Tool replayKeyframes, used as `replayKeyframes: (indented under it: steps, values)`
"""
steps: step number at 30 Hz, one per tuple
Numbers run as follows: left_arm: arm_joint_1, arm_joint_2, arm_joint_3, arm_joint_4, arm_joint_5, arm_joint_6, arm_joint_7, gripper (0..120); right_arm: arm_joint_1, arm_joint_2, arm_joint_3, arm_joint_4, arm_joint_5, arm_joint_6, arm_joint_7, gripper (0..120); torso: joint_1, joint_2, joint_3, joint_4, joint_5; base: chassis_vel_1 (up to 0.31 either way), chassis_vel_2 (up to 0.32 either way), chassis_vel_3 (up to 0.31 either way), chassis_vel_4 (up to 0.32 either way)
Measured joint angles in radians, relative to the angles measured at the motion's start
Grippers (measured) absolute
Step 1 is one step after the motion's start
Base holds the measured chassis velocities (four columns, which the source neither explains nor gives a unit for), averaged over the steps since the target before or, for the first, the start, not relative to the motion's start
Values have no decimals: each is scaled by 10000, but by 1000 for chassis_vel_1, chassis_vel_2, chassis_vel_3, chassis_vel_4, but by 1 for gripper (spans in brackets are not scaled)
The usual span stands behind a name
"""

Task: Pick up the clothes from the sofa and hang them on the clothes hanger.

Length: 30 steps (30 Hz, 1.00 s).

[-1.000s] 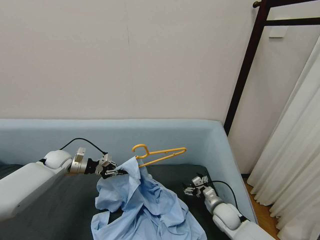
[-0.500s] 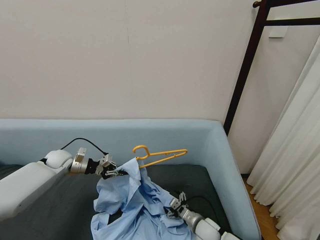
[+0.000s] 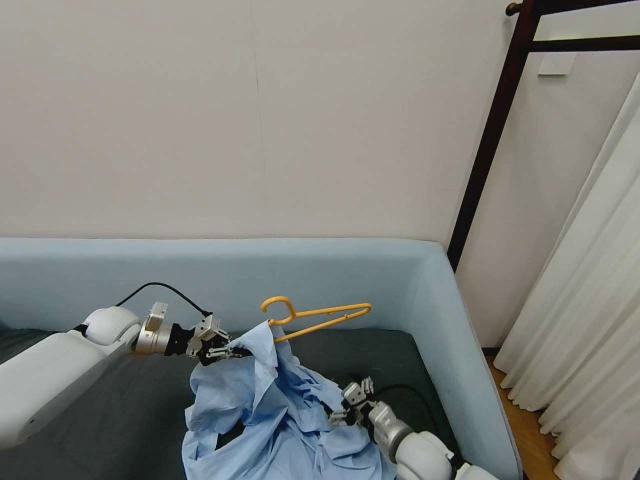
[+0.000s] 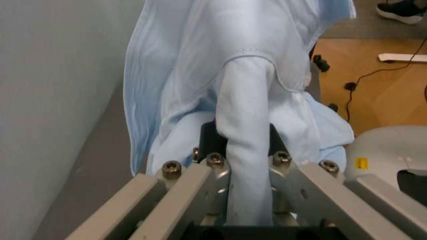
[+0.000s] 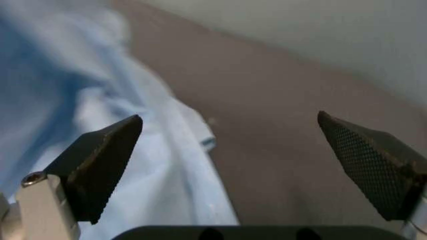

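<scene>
On the sofa (image 3: 432, 272), right gripper (image 3: 344, 404) wide, now at the blue shirt (image 3: 290, 420) edge; left gripper (image 3: 222, 347) tight on its cloth.

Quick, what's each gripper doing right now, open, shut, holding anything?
Left gripper: shut on a fold of the blue shirt.
Right gripper: open, holding nothing, fingers spread beside the shirt's edge.

Thin, soft, creased cloth makes the shirt (image 3: 285, 415), smooth, faintly glossy plastic the hanger (image 3: 325, 313), matt woven fabric the sofa (image 3: 330, 272), bare brushed metal with bolt heads the left tool (image 4: 245, 147), black, finely knurled matt material the fingertips (image 5: 367, 155) of the right tool (image 5: 229, 120), and dark polished wood the clothes rack (image 3: 488, 150).
</scene>
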Motion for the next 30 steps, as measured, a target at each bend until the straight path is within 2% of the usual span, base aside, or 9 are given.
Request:
replayKeyframes:
  steps: [3,5,9,19,22,23,30]
  values:
    - [57,51,-27,-113,35,-5,15,1,315,204,308,-707,770,-511,-4,100,1,-2,1,0,2,0,0,0,0]
    - [133,142,-63,-243,72,-14,53,1,545,268,201,-1373,350,-619,-389,100,0,-2,1,0,1,0,0,0,0]
    - [201,201,-118,-333,81,-22,71,1,548,314,-121,-1864,-604,-532,-870,100,0,-2,1,-1,1,0,0,0,0]
    - [280,272,-169,-402,-186,29,65,1,224,496,-635,-1872,-1531,-338,-1243,100,0,-1,0,-1,1,0,0,0,0]
    - [279,302,-171,-427,-220,37,44,1,228,515,-745,-1882,-1753,-260,-1246,90,0,-2,0,-1,1,0,0,0,0]
    - [279,302,-171,-427,-220,37,44,1,228,515,-745,-1882,-1753,-260,-1246,90,0,-2,0,-1,1,0,0,0,0]
    - [372,328,-213,-473,-211,38,35,1,209,475,-900,-1913,-2139,-36,-1241,63,0,-2,0,-1,1,0,0,0,0]
